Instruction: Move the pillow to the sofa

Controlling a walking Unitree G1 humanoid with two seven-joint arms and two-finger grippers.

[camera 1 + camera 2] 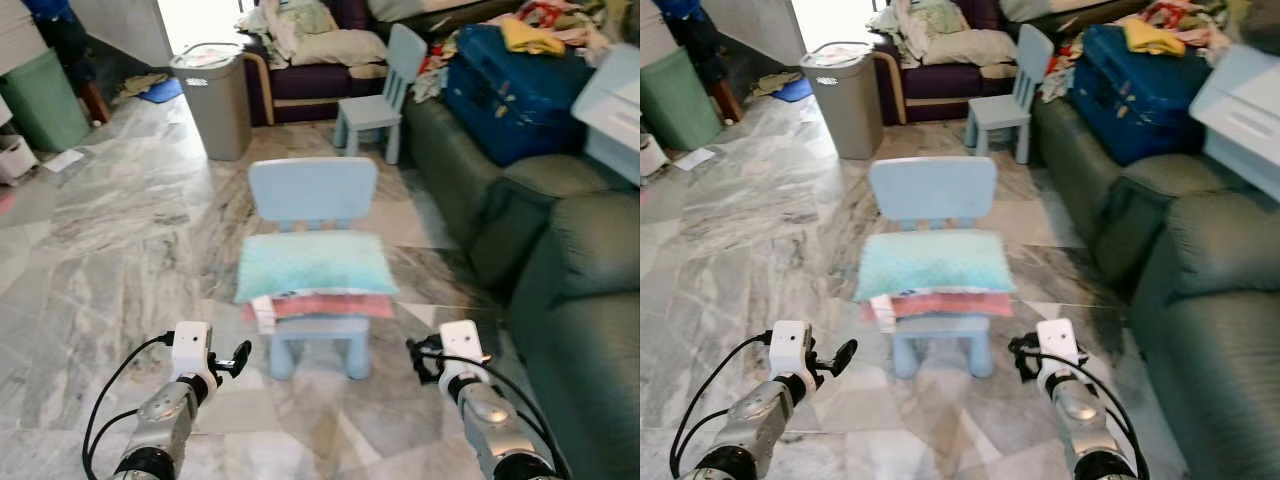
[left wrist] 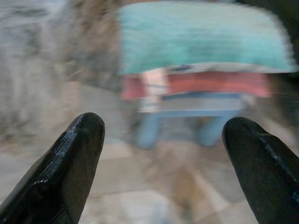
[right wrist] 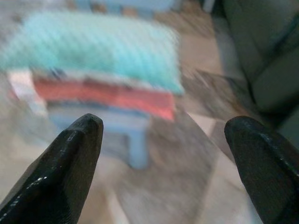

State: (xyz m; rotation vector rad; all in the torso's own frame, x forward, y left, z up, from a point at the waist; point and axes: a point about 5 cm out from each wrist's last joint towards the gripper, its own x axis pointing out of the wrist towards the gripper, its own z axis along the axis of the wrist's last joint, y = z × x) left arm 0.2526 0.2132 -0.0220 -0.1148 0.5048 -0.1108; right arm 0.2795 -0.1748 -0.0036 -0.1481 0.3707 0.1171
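Two cushions stacked on a small light-blue chair in the middle of the marble floor: teal pillow on top, lying flat across the seat, with a thinner red cushion under it and a white tag hanging at that cushion's left end. Pillow overhanging the seat on both sides, touching the chair back. Noted the dark green sofa along the right, near the chair but apart from it, nothing of the pillow on it. Farther back on the sofa, a blue suitcase with clothes heaped over it. Second light-blue chair beyond, next to a grey lidded bin and a purple couch piled with bedding. Left claw raised low in front of the chair, left of its legs, fingers spread wide apart, touching nothing; in its wrist view, blurred, both black fingertips framing the chair and stacked cushions ahead. Right claw likewise held short of the chair on its right side, fingers parted and empty; wrist view blurred, pillow and red cushion seen between the fingertips, sofa edge off to one side.
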